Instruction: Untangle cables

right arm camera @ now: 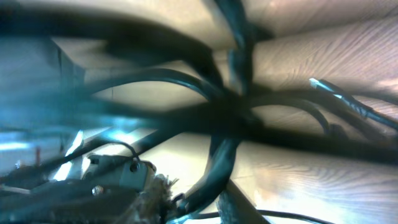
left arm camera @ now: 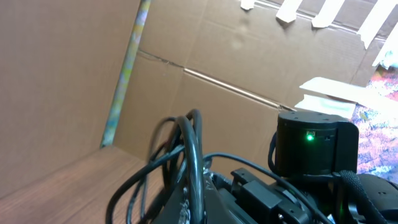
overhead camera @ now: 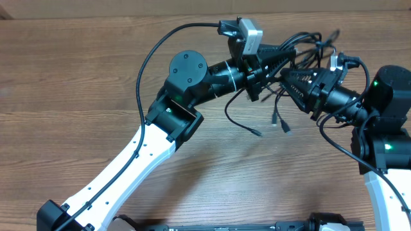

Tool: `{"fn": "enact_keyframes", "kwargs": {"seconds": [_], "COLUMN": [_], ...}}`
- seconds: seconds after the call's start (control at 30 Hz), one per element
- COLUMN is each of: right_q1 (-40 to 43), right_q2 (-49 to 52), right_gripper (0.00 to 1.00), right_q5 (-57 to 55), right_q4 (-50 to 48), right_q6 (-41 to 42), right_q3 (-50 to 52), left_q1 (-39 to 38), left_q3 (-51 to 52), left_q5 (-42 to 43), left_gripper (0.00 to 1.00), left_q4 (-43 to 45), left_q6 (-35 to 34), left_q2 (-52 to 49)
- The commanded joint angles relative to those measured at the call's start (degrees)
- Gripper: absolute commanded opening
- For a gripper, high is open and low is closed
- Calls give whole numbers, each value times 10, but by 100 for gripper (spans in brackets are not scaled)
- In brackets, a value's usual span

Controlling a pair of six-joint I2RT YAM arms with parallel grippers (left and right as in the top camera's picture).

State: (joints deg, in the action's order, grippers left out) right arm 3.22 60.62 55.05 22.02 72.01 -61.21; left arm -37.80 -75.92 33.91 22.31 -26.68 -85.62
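The cables (overhead camera: 309, 43) are thin black cords in a tangle held above the wooden table, between my two grippers at the upper right. A few loose ends with small plug tips (overhead camera: 275, 120) hang below the tangle. My left gripper (overhead camera: 288, 59) points right and is shut on a cord of the bundle; in the left wrist view the cables (left arm camera: 189, 149) loop up out of its jaws (left arm camera: 198, 200). My right gripper (overhead camera: 287, 79) points left, tip to tip with the left one. Its wrist view shows blurred cables (right arm camera: 230, 118) close ahead and one cord between the right gripper's still-open fingers.
The wooden table (overhead camera: 96, 96) lies bare to the left and below. The left arm's thicker black cable (overhead camera: 142, 64) arcs over its elbow. The right arm's body (overhead camera: 392, 86) with green lights stands at the right edge. A cardboard wall (left arm camera: 249, 56) stands beyond the table.
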Motion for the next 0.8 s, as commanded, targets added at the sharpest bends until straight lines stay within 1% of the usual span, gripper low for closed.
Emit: {"fn": "enact_keyframes", "kwargs": {"seconds": [0.0, 0.17, 0.2, 0.3, 0.37, 0.43, 0.5, 0.63, 0.77], "right_q1": [-3, -3, -3, -3, -3, -3, -3, -3, -2], "right_q2": [0, 0, 0, 0, 0, 0, 0, 0, 0], "right_gripper": [4, 4, 4, 4, 4, 4, 4, 4, 4], "right_q5": [-6, -5, -1, 25, 46, 89, 128, 168, 153], "right_q4": [-4, -4, -4, -4, -5, -4, -4, -3, -5], "right_q6": [2, 2, 2, -7, -35, -88, -111, -138, -143], "right_q3": [-7, -7, -7, -7, -7, -7, -7, -7, -7], "left_q1": [-1, -1, 0, 2, 8, 20, 30, 46, 48], "left_q3": [-3, -3, -3, -3, -3, -3, -3, -3, -3], "left_q5": [7, 2, -6, -60, -79, -108, -132, -136, -117], "left_gripper": [4, 4, 4, 4, 4, 4, 4, 4, 4], "left_q4": [5, 2, 1, -19, -22, -22, -22, -21, -24], "left_q6": [-4, -3, 6, 23, 23, 23, 23, 23, 23], "left_q2": [2, 2, 2, 2, 2, 2, 2, 2, 2]}}
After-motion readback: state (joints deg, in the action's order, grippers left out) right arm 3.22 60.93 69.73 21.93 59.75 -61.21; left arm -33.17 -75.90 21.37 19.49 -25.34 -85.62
